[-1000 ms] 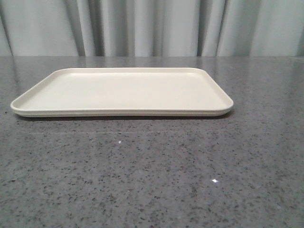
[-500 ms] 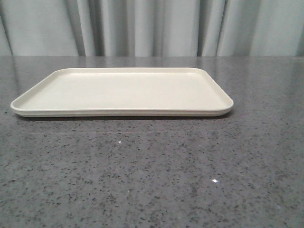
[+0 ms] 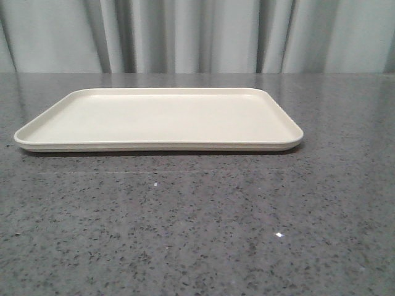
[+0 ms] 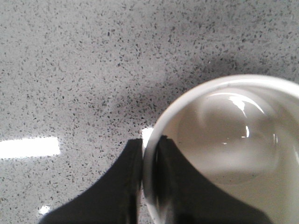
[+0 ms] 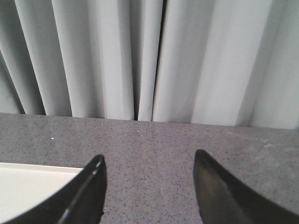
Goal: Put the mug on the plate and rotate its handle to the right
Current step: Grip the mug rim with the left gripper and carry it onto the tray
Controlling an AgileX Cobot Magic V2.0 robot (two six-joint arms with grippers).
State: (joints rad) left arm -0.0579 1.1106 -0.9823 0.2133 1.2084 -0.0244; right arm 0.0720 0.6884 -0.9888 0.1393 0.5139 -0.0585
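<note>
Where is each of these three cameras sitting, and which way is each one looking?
Front view: looks forward over the table at the bare plate and curtain; no arm shows.
Left wrist view: looks straight down into the mug, left gripper pinching its rim.
Right wrist view: looks level toward the curtain, right gripper open, empty.
Front and right wrist views share plate, table and curtain.

Cream plate [image 3: 159,118] bare; mug [image 4: 224,154] elsewhere

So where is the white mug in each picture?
Front view: the mug is not in it; only the plate on the grey table.
Left wrist view: mug fills the lower right, its rim pinched between the jaws.
Right wrist view: no mug; a plate corner shows.
Shared landmark: the speckled grey table.
</note>
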